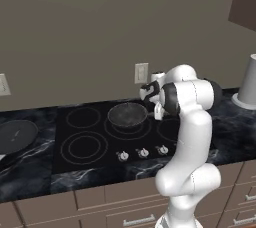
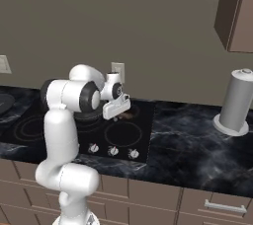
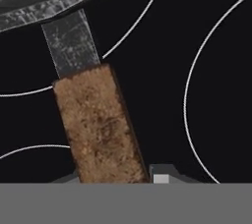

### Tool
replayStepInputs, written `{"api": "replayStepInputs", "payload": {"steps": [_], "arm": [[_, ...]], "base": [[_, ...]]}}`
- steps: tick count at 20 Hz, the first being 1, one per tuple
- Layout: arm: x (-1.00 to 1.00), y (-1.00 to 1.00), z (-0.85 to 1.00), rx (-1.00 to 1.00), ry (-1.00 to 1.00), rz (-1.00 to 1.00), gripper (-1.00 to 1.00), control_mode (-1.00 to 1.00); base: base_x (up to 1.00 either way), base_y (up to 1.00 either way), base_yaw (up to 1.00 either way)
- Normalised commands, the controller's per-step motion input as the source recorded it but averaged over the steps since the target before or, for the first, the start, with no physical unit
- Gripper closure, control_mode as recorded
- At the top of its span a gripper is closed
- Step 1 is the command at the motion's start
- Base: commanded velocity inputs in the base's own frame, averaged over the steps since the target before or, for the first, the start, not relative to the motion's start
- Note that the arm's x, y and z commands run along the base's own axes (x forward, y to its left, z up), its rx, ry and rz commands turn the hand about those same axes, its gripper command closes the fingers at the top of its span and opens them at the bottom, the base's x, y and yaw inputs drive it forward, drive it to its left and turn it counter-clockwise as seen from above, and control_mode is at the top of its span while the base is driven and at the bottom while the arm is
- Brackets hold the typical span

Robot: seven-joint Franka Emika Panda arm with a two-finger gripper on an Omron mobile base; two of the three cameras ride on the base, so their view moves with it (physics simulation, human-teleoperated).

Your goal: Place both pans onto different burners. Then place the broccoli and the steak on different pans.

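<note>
The brown wooden handle [image 3: 101, 125] runs up from between my fingertips, and my pincer [image 3: 115, 179] is clamped on its end. It belongs to the speckled grey pan [image 1: 128, 114], which is over the middle burner [image 1: 128, 122] of the black cooktop [image 1: 65, 147]. The plain black pan [image 1: 16, 136] lies on the marbled counter [image 1: 30, 177], well apart to the left.
</note>
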Motion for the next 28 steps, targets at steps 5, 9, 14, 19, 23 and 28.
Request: {"api": "replayStepInputs", "payload": {"steps": [5, 9, 14, 19, 23, 28], "arm": [[-0.38, 0.15, -0.28, 0.0, 0.0, 0.08, 1.0, -1.0], [-0.52, 0.03, -0.26, 0.0, 0.0, 0.11, 1.0, -1.0], [-0.54, 0.13, -0.23, 0.0, 0.0, 0.09, 1.0, -1.0], [-0.57, 0.2, -0.18, 0.0, 0.0, 0.07, 1.0, -1.0], [-0.56, 0.09, -0.2, 0.0, 0.01, 0.07, 1.0, -1.0], [-0.29, 0.09, -0.1, 0.0, 0.02, 0.04, 1.0, -1.0]], "base": [[0.0, 0.0, 0.0], [0.0, 0.0, 0.0], [0.0, 0.0, 0.0], [0.0, 0.0, 0.0], [0.0, 0.0, 0.0], [0.0, 0.0, 0.0]]}}
